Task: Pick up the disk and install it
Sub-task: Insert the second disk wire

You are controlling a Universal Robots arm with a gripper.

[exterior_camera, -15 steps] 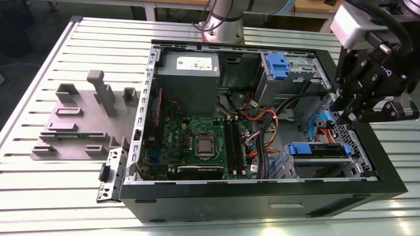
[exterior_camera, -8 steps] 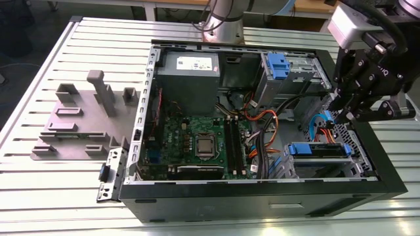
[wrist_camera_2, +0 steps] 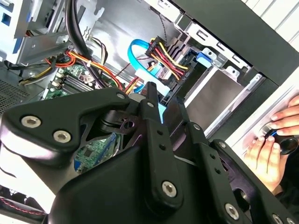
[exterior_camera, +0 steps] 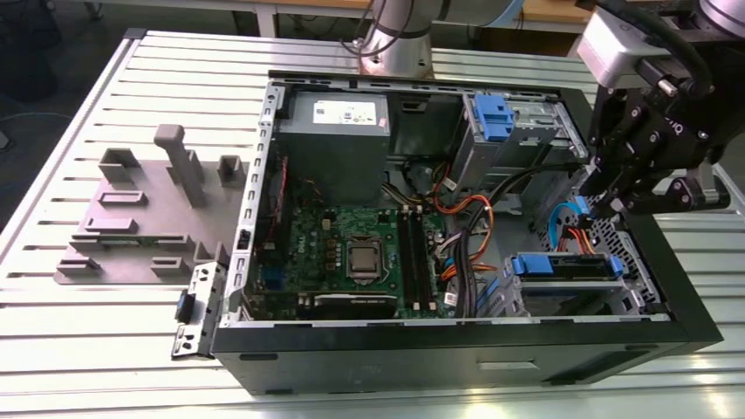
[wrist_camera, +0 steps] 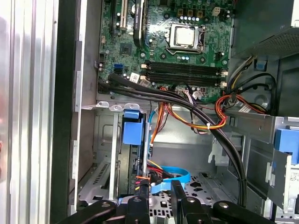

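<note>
**Hovering over the drive bay**

Working inside the open computer case (exterior_camera: 466, 349), my pincer (exterior_camera: 613, 199) hangs above the disk (exterior_camera: 567, 266), seated in its corner bay. Fingers (wrist_camera: 179, 196) look partly open, holding nothing. Judgement: keep clear of the cables (wrist_camera: 196, 121).

pretty bright even light, glare washing out the slatted table (exterior_camera: 105, 349), gripper (wrist_camera_2: 159, 154) blurry up close, case interior (wrist_camera: 187, 158) shadowy
</note>
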